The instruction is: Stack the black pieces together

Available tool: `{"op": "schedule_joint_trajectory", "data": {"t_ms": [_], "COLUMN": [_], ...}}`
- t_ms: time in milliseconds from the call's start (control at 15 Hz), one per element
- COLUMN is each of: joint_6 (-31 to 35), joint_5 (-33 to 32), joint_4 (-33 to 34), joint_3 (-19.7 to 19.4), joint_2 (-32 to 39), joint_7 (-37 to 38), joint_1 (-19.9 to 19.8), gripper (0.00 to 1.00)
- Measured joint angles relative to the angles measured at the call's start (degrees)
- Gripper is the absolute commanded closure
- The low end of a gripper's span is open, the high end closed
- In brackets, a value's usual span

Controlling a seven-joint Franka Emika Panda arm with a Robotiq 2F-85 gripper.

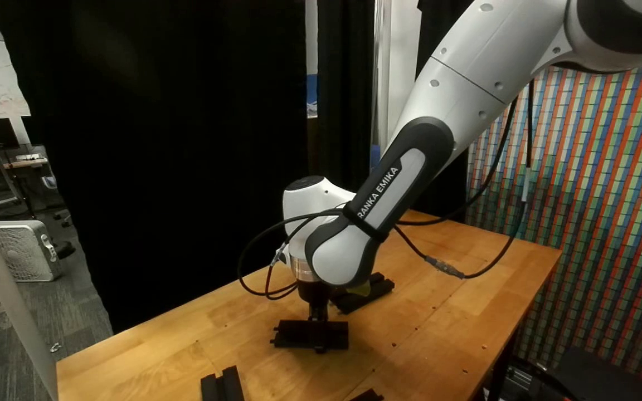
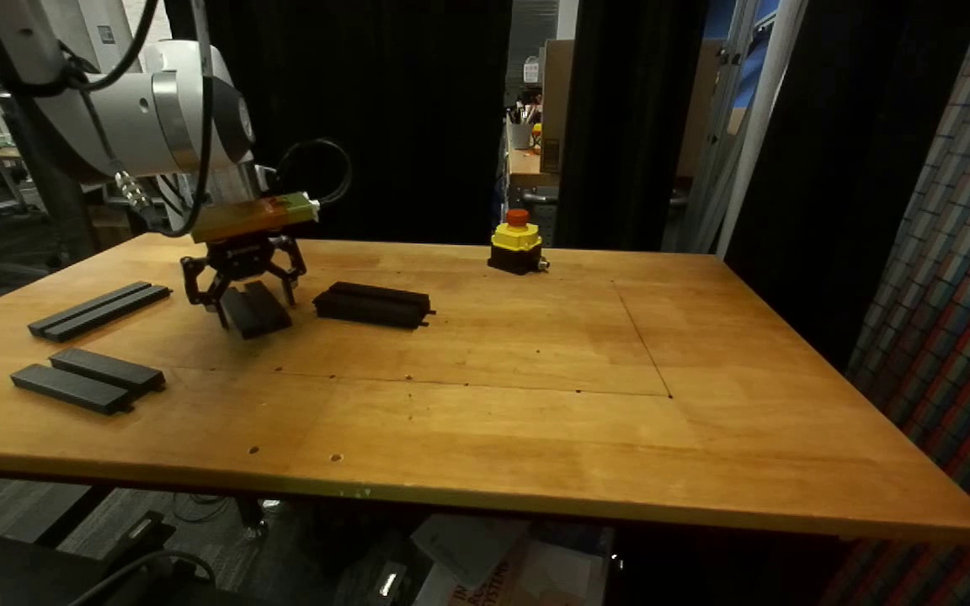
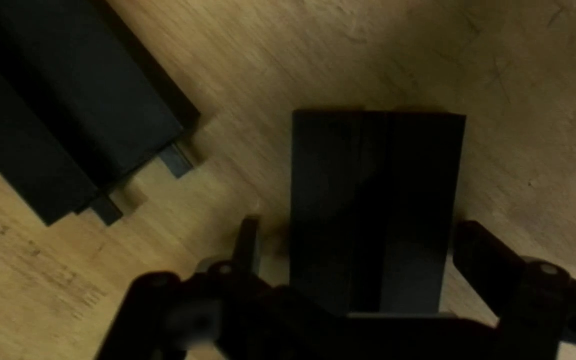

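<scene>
Nearest in the wrist view, at six o'clock, holds the tool (image 3: 360, 250) wide astride a grooved black piece (image 3: 338, 207), ungripped, probably to centre before grasping. Has a second black piece (image 3: 68, 95) at ten o'clock on the bench (image 3: 248, 65), perhaps as stacking base.

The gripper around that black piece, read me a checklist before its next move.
1. Gripper open: ok.
2. Black piece between its fingers: ok.
3. Gap at the finger on the wrist view's left: ok.
4. Gap at the finger on that view's right: cannot tell.
5. Piece gripped: not ok, both fingers stand apart.
6. Yellow-and-red button well away from the gripper: ok.
</scene>
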Motion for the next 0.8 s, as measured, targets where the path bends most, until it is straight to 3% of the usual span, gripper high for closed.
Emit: {"op": "schedule_joint_trajectory", "data": {"t_ms": [67, 333, 800], "joint_6": [0.20, 0.72, 0.64], "joint_5": [0.00, 0.01, 0.37], "joint_4": [0.06, 0.37, 0.86], "joint_3": [-0.01, 0.08, 0.78], "joint_2": [0.18, 0.17, -0.27], "joint_7": [-0.14, -1.04, -3.92], "joint_1": [-0.12, -0.31, -1.12], "gripper": [0.26, 0.53, 0.55]}}
